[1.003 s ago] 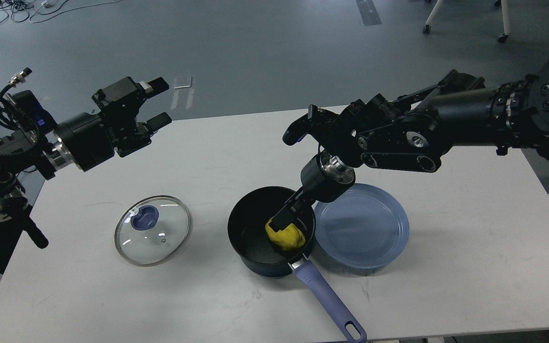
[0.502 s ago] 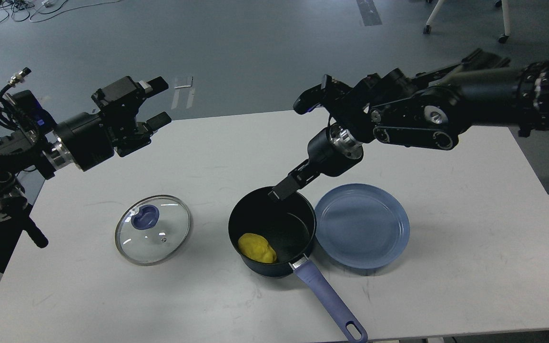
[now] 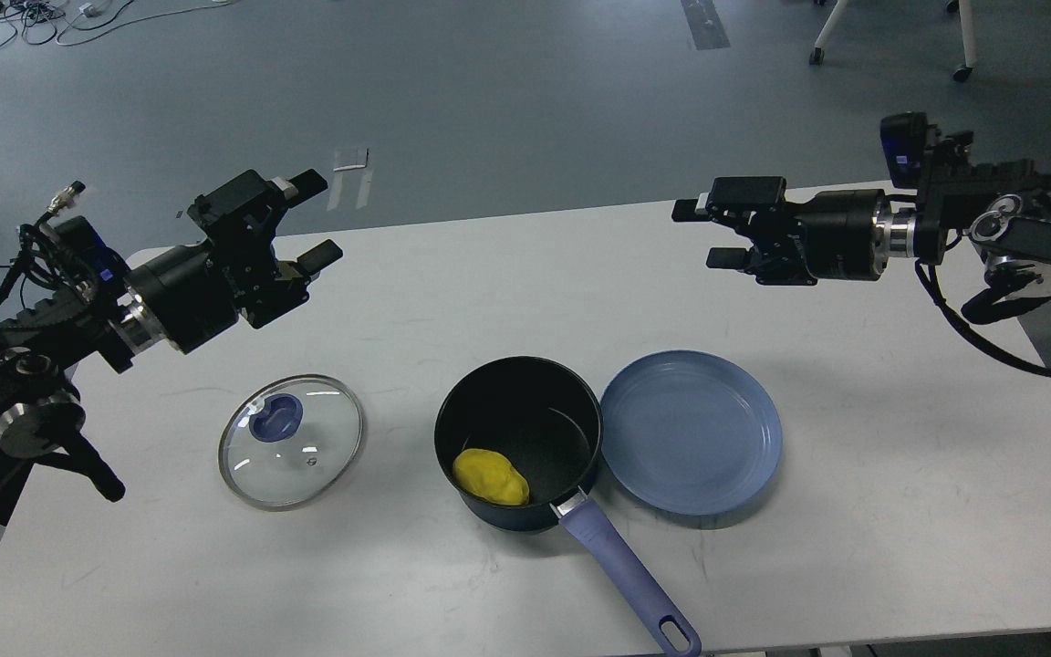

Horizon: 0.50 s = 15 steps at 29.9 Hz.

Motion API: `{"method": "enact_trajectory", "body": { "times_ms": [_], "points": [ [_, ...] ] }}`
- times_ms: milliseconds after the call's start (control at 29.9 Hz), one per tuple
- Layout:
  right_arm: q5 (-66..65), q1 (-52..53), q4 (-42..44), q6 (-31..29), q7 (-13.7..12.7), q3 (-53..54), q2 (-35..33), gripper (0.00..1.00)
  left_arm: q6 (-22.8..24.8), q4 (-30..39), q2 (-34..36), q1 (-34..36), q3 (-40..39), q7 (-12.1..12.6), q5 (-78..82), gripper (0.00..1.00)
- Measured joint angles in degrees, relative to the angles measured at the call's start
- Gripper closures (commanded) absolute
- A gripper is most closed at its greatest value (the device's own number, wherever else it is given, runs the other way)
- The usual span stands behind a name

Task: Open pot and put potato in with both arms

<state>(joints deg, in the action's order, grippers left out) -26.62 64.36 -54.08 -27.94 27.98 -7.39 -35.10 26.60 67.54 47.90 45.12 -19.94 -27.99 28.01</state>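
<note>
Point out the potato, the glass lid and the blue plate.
potato [image 3: 490,476], head view, middle of its yellow top.
glass lid [image 3: 311,447], head view, clear glass right of the blue knob.
blue plate [image 3: 691,432], head view, bare centre of the dish.

A yellow potato [image 3: 490,476] lies in the black pot [image 3: 518,441] (handle lavender-blue). Right of the pot, a plain blue plate [image 3: 691,432]; left, a clear glass lid [image 3: 292,439] with blue knob. White bench [image 3: 900,474].
</note>
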Motion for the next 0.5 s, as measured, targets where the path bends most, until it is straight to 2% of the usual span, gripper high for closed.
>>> {"method": "enact_trajectory", "body": {
  "times_ms": [267,502],
  "points": [
    [10.8,-21.5,0.6,0.0,0.0,20.1,-1.4,0.04,0.2,-3.9,-2.1,-5.3,0.0,0.0,-8.5,0.02],
    [17.9,-29.2,0.9,0.0,0.0,24.8,-1.4,0.04,0.9,-7.3,-4.1,-8.6,0.0,0.0,-13.3,0.02]
  ]
}}
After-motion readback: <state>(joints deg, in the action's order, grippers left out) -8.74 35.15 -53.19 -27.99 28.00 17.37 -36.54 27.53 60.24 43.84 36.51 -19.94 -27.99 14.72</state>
